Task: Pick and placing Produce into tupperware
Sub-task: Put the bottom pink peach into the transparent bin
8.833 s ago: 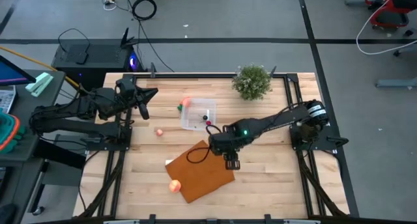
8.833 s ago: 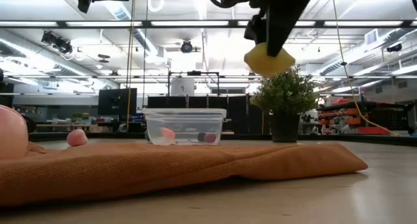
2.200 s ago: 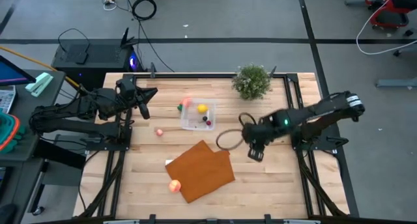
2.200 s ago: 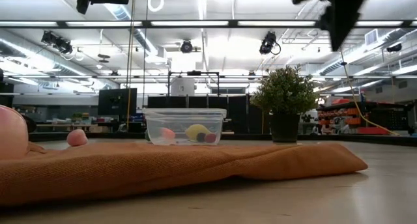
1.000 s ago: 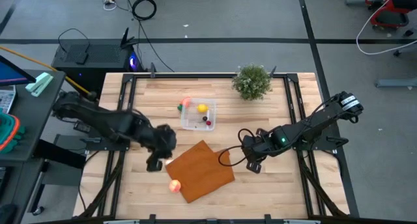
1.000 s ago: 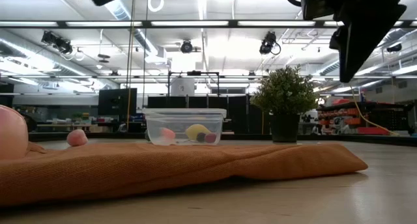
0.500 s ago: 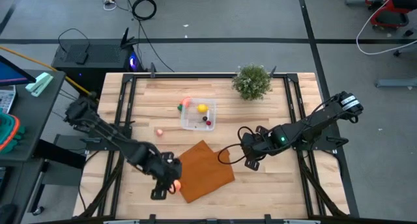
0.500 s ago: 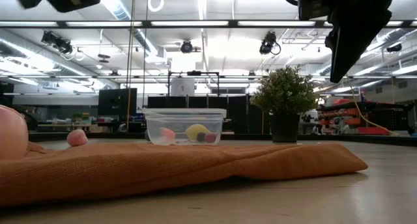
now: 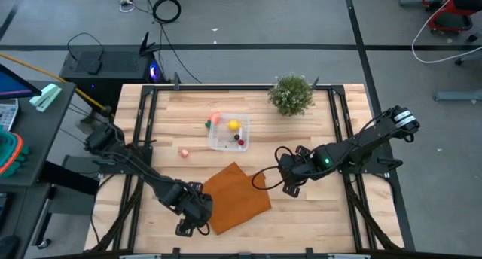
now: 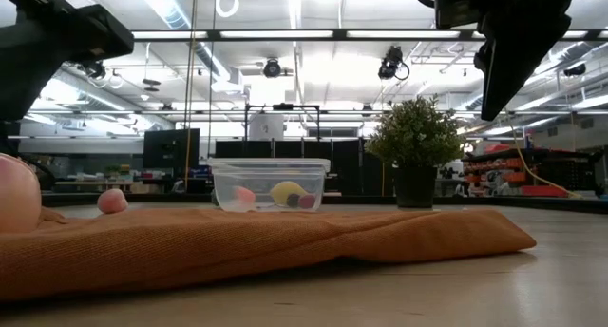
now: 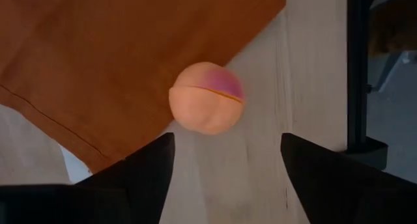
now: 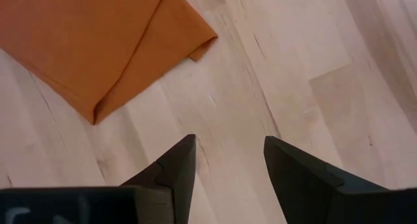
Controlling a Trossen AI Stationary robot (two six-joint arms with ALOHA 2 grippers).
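Orange-brown mat (image 9: 235,197) lies lower centre of the high view on a pale blond wood table (image 9: 316,214); clear tupperware (image 9: 229,132) upper centre holds a yellow lemon (image 9: 234,126), a small red piece (image 9: 241,143) and a dark piece (image 9: 237,137); a peach-orange round fruit (image 11: 206,98) with a pink blush fills the left wrist view's centre; a pink piece (image 9: 184,153) sits left of centre; a green potted plant (image 9: 291,94) upper right; both arms dark.

wooden table (image 9: 316,217) carries orange mat (image 9: 237,197), tupperware (image 9: 229,132), potted plant (image 9: 291,94), pink piece (image 9: 184,153).
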